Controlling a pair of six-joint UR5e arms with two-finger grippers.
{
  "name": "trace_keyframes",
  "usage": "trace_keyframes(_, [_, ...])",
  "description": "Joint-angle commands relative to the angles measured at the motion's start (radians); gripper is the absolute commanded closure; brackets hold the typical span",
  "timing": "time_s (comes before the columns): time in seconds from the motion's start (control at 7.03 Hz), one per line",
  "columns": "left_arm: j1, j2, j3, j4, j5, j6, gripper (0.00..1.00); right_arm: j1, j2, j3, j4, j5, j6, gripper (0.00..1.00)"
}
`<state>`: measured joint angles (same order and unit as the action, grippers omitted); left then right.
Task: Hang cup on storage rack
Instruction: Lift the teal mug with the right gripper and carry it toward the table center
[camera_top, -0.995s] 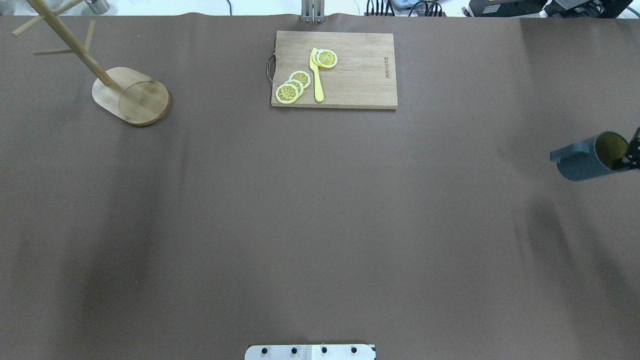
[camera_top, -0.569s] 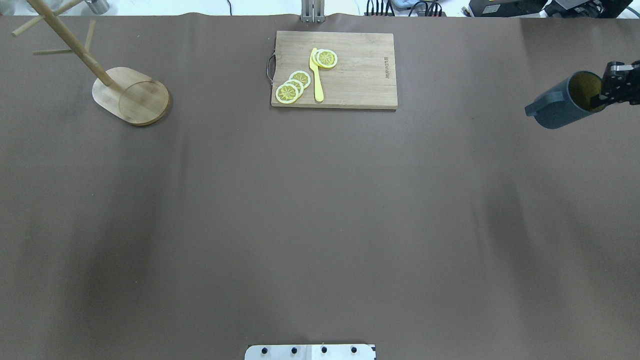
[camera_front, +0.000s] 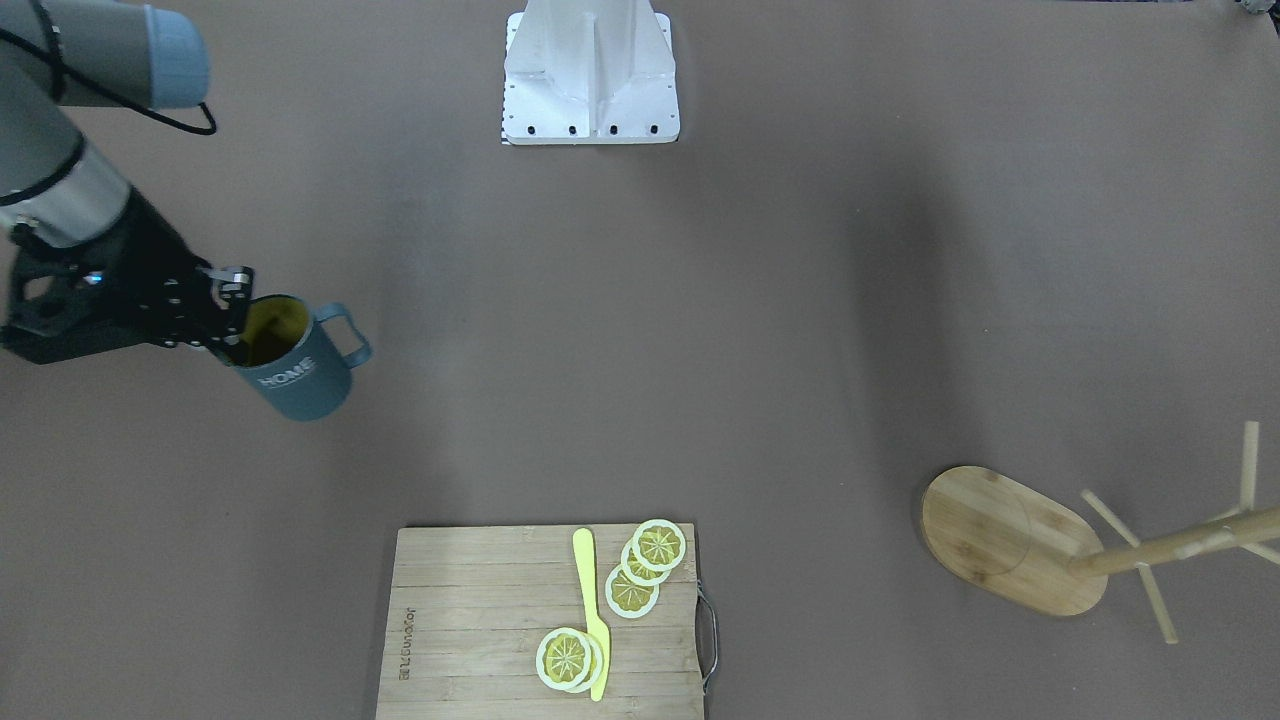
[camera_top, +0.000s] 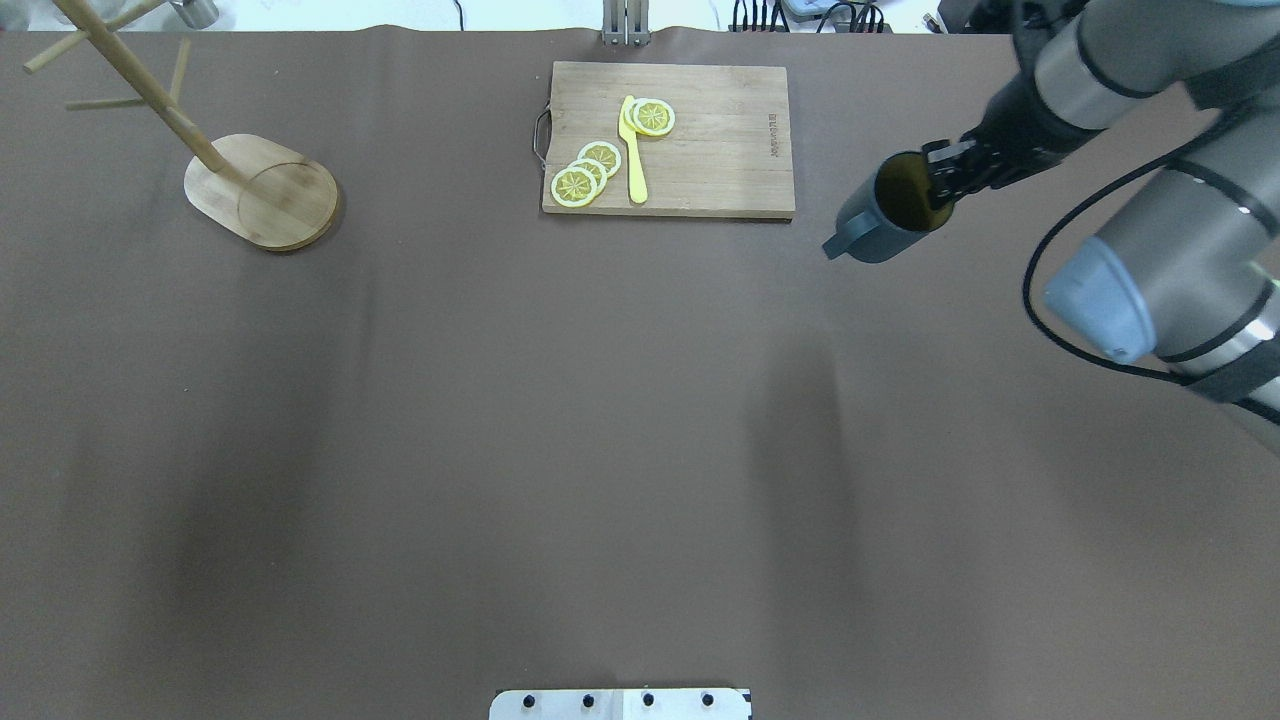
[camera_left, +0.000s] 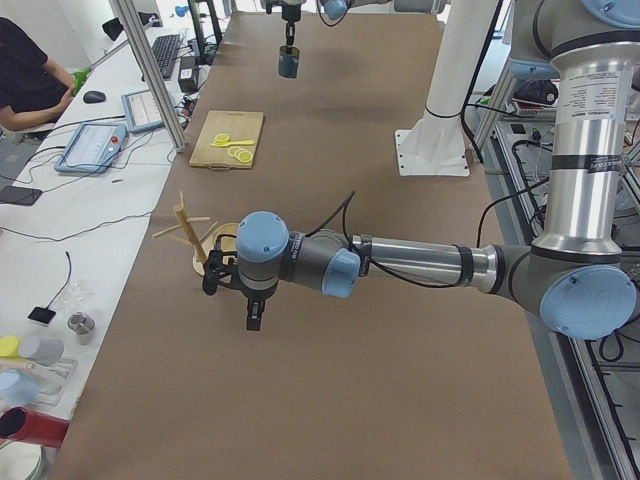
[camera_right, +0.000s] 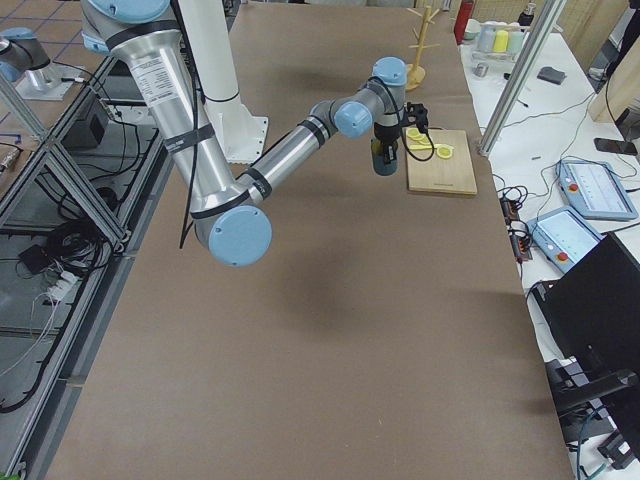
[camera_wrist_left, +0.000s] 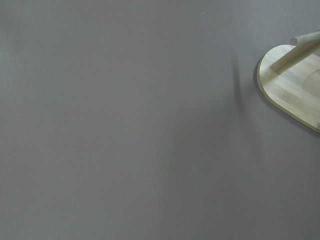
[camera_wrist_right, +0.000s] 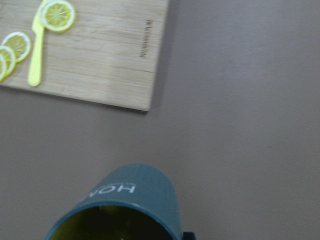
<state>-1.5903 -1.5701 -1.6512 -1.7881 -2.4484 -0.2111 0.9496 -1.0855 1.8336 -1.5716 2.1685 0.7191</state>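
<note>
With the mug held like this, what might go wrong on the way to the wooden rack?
The right gripper pinches only the rim of the dark blue-grey HOME mug, which hangs tilted; it might slip or swivel. The light bamboo mug tree stands across the table, so the carry is long. The left gripper hovers beside that tree, risking a collision.

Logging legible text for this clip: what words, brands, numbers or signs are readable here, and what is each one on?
"HOME": white capitals on the side of the cup, clearest in the front-facing view.
Burned-in brand mark along one short edge of the wooden cutting board: too small to read in any view.
No other legible text, numbers or signs.
</note>
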Motion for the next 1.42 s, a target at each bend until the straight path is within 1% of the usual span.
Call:
trace_keyframes(0.0, [0.001, -0.002, 0.004, -0.002, -0.009, -0.001, 0.01, -0.138, 0.149, -0.103, 0.010, -0.055, -0.006, 1.00])
trace_keyframes(0.14, [0.003, -0.002, 0.004, -0.001, -0.009, -0.001, 0.01, -0.173, 0.182, -0.149, 0.043, -0.056, -0.001, 1.00])
trace_keyframes(0.28, [0.003, -0.002, 0.004, -0.001, -0.009, -0.001, 0.01, -0.190, 0.199, -0.218, 0.109, -0.070, 0.009, 1.00])
trace_keyframes(0.43, [0.003, -0.002, 0.004, -0.001, -0.011, -0.002, 0.01, -0.196, 0.238, -0.305, 0.152, -0.070, 0.023, 1.00])
trace_keyframes(0.57, [0.003, -0.002, 0.004, -0.001, -0.020, -0.013, 0.01, -0.222, 0.261, -0.329, 0.159, -0.073, 0.080, 1.00])
trace_keyframes(0.71, [0.003, -0.002, 0.005, -0.002, -0.037, -0.024, 0.01, -0.250, 0.278, -0.332, 0.159, -0.076, 0.139, 1.00])
trace_keyframes(0.85, [0.003, -0.002, 0.007, -0.002, -0.037, -0.024, 0.01, -0.280, 0.289, -0.350, 0.165, -0.102, 0.275, 1.00])
trace_keyframes(1.0, [0.003, -0.002, 0.013, -0.004, -0.037, -0.024, 0.01, -0.297, 0.289, -0.355, 0.165, -0.127, 0.289, 1.00])
trace_keyframes(1.28, [0.003, -0.002, 0.013, -0.004, -0.038, -0.024, 0.01, -0.314, 0.286, -0.358, 0.160, -0.127, 0.292, 1.00])
